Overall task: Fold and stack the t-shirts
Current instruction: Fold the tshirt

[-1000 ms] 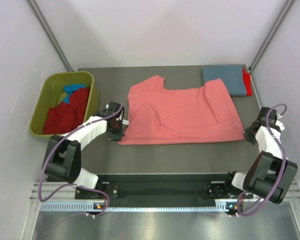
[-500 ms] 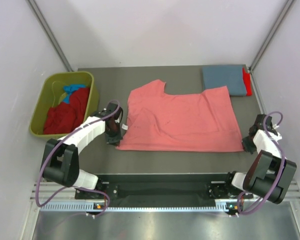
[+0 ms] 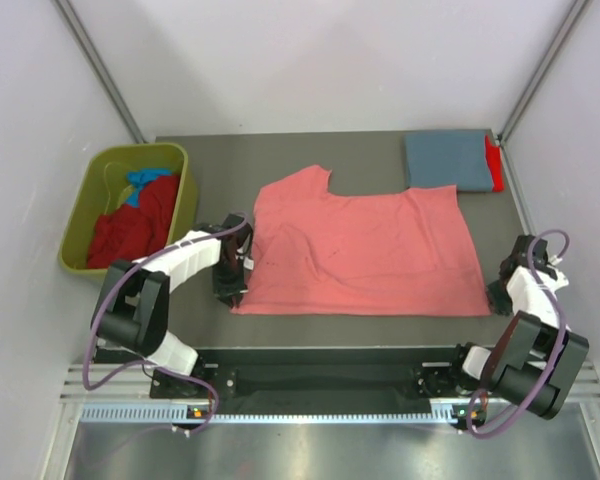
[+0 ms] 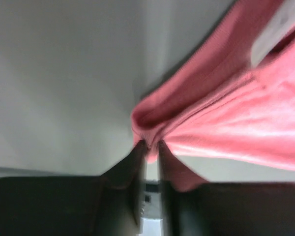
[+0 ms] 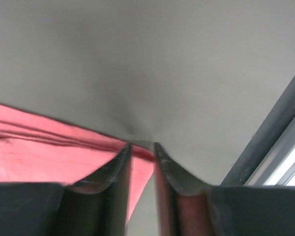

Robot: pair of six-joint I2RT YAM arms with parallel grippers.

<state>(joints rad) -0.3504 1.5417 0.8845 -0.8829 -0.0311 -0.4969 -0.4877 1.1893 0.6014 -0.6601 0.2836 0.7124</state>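
Note:
The large salmon-pink t-shirt (image 3: 365,250) lies spread flat in the middle of the table. My left gripper (image 3: 231,287) is shut on its near left corner, and the pinched cloth (image 4: 187,123) bunches at the fingertips in the left wrist view. My right gripper (image 3: 499,295) is at the near right corner, its jaws just starting to open at the hem (image 5: 64,142). A folded grey-blue t-shirt (image 3: 444,158) lies on a red one (image 3: 495,163) at the back right. Dark red (image 3: 130,225) and bright blue (image 3: 142,182) shirts lie in the bin.
The olive-green plastic bin (image 3: 88,205) stands at the left edge of the table, close beside my left arm. A metal frame rail (image 5: 275,132) runs just right of my right gripper. The dark table (image 3: 360,330) shows bare along its near edge.
Both grippers moved toward the near edge, dragging the salmon-pink shirt with them. Its far right part has slid off the grey-blue stack, and the cloth lies flatter.

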